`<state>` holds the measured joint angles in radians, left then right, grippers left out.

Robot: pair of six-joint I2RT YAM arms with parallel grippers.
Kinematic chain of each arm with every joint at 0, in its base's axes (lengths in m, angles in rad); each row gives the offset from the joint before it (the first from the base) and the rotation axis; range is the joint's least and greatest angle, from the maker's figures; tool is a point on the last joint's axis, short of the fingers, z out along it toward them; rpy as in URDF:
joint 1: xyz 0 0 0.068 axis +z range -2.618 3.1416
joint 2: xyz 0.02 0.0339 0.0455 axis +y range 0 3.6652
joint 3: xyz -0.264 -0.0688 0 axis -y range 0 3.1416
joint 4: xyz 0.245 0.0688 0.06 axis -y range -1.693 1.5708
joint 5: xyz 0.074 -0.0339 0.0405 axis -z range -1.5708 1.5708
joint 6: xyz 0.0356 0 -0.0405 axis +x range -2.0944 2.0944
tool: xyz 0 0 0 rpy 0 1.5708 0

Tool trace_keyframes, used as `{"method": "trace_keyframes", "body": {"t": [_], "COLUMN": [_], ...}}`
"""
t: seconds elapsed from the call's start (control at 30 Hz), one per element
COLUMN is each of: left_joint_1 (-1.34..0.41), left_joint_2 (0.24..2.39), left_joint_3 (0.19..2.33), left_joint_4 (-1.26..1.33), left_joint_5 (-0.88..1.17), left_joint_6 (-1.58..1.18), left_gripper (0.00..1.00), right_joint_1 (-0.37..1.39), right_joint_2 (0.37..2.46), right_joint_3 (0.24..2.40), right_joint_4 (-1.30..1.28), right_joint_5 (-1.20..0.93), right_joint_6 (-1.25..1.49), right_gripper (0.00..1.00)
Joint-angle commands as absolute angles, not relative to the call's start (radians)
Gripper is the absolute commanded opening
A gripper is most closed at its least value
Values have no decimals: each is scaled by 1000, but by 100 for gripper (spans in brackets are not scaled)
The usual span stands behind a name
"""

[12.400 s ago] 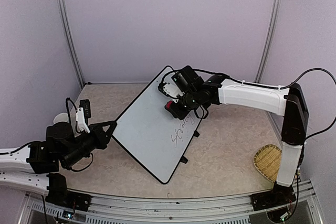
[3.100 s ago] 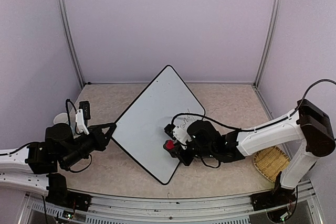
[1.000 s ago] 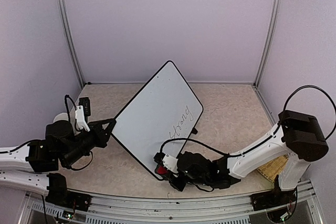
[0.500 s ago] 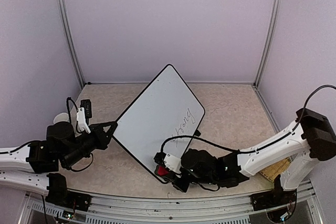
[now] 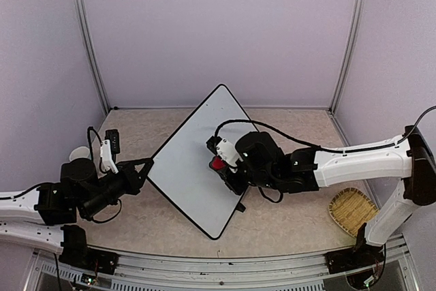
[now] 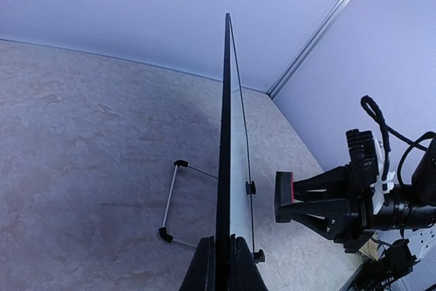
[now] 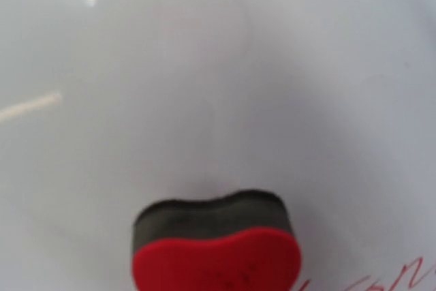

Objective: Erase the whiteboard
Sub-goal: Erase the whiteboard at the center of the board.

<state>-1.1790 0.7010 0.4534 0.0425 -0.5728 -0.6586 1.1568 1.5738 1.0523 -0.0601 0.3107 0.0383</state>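
Note:
The whiteboard (image 5: 187,168) stands tilted on the table, a white diamond with a black frame. My left gripper (image 5: 146,167) is shut on its left corner. In the left wrist view the whiteboard (image 6: 224,120) is edge-on, and the left gripper (image 6: 223,265) pinches its frame. My right gripper (image 5: 220,166) is shut on a red-and-black eraser (image 5: 217,163) over the board's right half. The arm hides any writing there. That eraser (image 6: 283,196) sits just off the board's face. In the right wrist view the eraser (image 7: 216,249) faces the white surface, with faint strokes (image 7: 381,279) at the bottom right.
A woven basket (image 5: 349,210) lies on the table near the right arm's base. A wire stand (image 6: 172,202) props the board from behind, and two small black feet (image 6: 251,187) stick out on its face side. Walls and metal posts close in the back.
The right gripper carried the eraser from the board's lower corner up to its middle right. The board swung back a little. The handwriting seen earlier is now covered by the arm.

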Motion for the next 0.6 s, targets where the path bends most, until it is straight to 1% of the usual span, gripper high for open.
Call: {"method": "trace_keyframes", "body": {"t": [0.0,0.2,0.57], "left_joint_1": [-1199,-1199,-1200], "left_joint_2": [726,716,699], "left_joint_3": [426,422,407], "left_joint_4": [-34,-42,-41], "left_joint_5": [-478,-476,-483], "left_joint_6": [-629,-631,-632], "left_gripper": [0,0,0], "right_joint_1": [1138,1114,1098], "right_joint_2": [1654,1729,1796], "right_joint_3": [1130,1150,1119], "right_joint_4": [-214,-248,-291], "right_joint_5": [294,293,282], "right_joint_6": [-26,-33,-35], "right_gripper": [21,22,21]}}
